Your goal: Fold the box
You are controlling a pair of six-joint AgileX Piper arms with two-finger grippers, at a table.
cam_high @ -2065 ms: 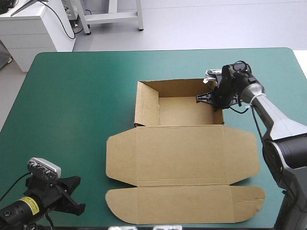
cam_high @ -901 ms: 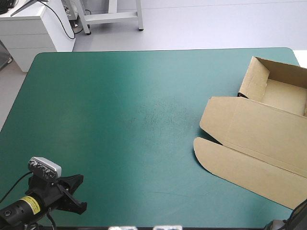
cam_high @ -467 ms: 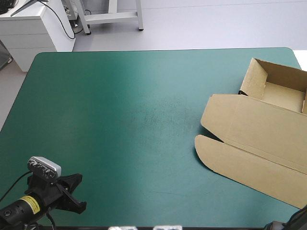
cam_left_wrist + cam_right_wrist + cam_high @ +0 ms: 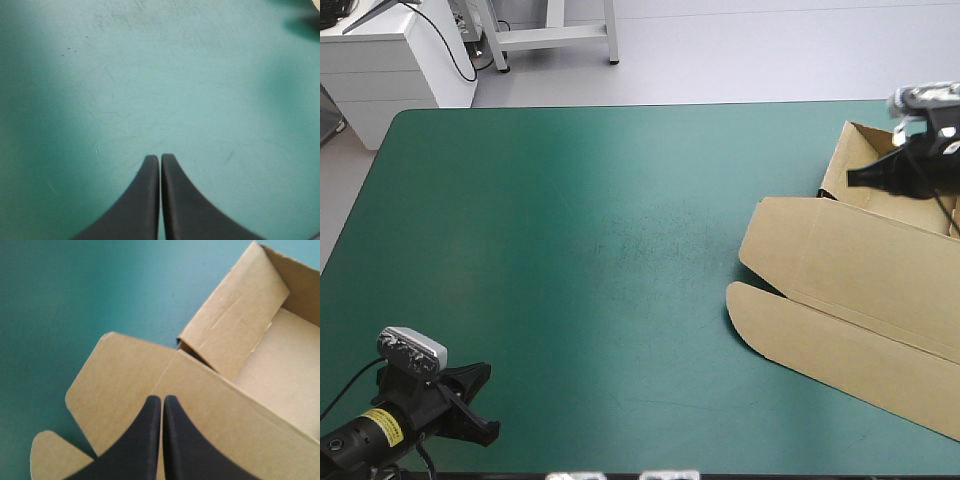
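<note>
The brown box (image 4: 840, 270) lies at the table's right edge, partly out of the high view. It is an open tray with raised walls at the far right, and its lid (image 4: 820, 340) lies flat toward the near side. My right gripper (image 4: 860, 176) hovers above the tray's left wall (image 4: 844, 165), shut and holding nothing. In the right wrist view its gripper (image 4: 162, 401) is over the lid panel (image 4: 210, 405), with the tray's floor (image 4: 280, 385) ahead. My left gripper (image 4: 480, 405) rests at the near left corner, far from the box. It is shut (image 4: 160, 159) over bare teal-green cover.
The teal-green table (image 4: 580, 240) stretches bare from the box to the left edge. Beyond the far left corner stands a white cabinet (image 4: 390, 60).
Earlier the box stood at the table's middle with my right gripper on its right wall. It then lay at the right edge, turned. My right gripper has just come back into view above the tray.
</note>
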